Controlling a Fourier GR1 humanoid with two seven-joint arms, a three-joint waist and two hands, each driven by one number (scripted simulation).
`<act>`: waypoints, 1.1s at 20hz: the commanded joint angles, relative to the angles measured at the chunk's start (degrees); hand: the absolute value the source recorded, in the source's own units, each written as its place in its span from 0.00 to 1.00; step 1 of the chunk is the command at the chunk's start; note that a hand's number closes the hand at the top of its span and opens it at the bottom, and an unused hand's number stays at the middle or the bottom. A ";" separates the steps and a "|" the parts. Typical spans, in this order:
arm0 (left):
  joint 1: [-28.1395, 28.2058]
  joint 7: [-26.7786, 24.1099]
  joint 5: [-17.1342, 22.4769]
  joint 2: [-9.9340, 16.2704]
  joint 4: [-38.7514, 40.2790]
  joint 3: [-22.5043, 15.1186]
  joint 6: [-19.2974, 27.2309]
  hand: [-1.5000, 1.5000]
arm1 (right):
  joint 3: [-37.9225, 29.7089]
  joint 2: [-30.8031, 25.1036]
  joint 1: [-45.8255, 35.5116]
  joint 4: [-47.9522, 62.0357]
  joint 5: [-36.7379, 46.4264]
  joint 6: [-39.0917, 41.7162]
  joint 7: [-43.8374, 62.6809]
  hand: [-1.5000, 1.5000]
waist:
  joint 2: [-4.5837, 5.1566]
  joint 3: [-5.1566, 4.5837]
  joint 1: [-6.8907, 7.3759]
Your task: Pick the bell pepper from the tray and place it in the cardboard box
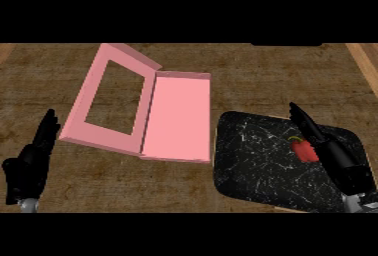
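A small red bell pepper (303,150) with a green stem lies on the black speckled tray (258,165) at the right. My right hand (334,152) stretches over the tray just right of the pepper, fingers straight and touching or nearly touching its side, open. The pink cardboard box (177,117) lies open at the centre, its windowed lid (111,100) folded out to the left. My left hand (31,162) rests open at the left edge, fingers pointing up, holding nothing.
The brown wooden counter (258,75) runs all around the box and tray. A lighter wooden strip (363,60) borders the counter at the far right. The tray's left edge sits close to the box's lower right corner.
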 commanded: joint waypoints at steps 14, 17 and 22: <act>-5.12 2.62 -5.91 5.42 8.63 1.31 -0.50 0.50 | -5.36 -15.96 -7.15 18.25 1.57 31.43 -46.24 0.00 | 0.34 2.65 2.32; -7.26 2.83 -5.23 4.94 10.28 1.71 -1.83 0.50 | -4.94 -17.07 -8.63 24.37 4.52 35.41 -57.79 0.00 | 0.31 2.56 2.37; -7.77 1.79 -6.66 3.04 11.94 0.37 -1.86 0.50 | -3.25 -21.98 -16.81 30.07 16.77 26.09 -63.22 0.00 | -0.07 2.32 3.45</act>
